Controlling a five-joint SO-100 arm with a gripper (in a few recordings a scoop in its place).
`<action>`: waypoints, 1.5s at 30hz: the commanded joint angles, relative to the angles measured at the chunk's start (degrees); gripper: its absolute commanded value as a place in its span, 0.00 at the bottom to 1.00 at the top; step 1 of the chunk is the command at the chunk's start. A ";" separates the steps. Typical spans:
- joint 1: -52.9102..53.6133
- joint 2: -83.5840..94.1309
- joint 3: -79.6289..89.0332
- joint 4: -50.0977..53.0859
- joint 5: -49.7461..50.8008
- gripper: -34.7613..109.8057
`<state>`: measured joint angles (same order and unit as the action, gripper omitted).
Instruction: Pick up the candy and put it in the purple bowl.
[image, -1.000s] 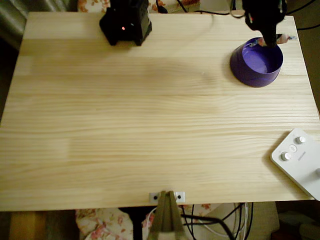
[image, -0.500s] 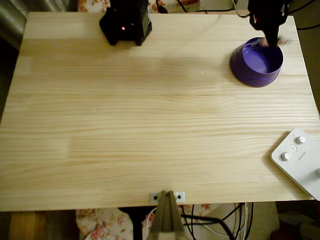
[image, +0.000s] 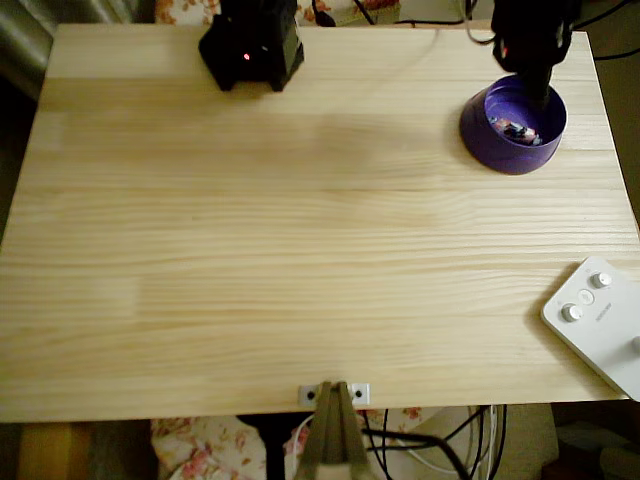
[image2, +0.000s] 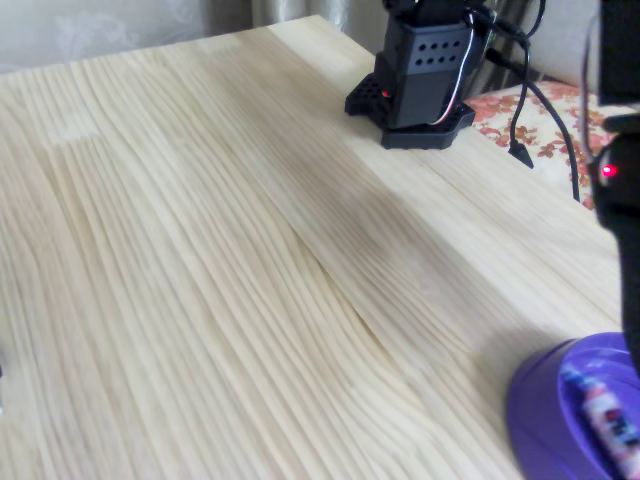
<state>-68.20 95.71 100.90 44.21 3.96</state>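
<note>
Purple bowl (image: 505, 150) with candy (image: 515, 129) inside, end effector (image: 541, 92) above, its opening indiscernible.

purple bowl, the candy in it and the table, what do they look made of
Purple bowl: likely plastic, with a smooth, even colour and a soft sheen on its wall.
Candy: seemingly a printed film wrapper, pinkish with dark marks; too small to tell more.
Table: light wood, probably pine boards, with long grain lines and a matte finish.

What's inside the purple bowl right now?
The candy lies on the floor of the purple bowl. The gripper hangs over the bowl's far rim and covers part of the inside there.
</note>
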 joint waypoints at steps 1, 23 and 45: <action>2.90 11.16 -1.41 0.88 0.79 0.24; 40.78 28.92 11.87 17.67 -4.75 0.24; 65.65 67.76 57.57 8.70 -3.43 0.24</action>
<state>-3.08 155.92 156.18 54.40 -0.26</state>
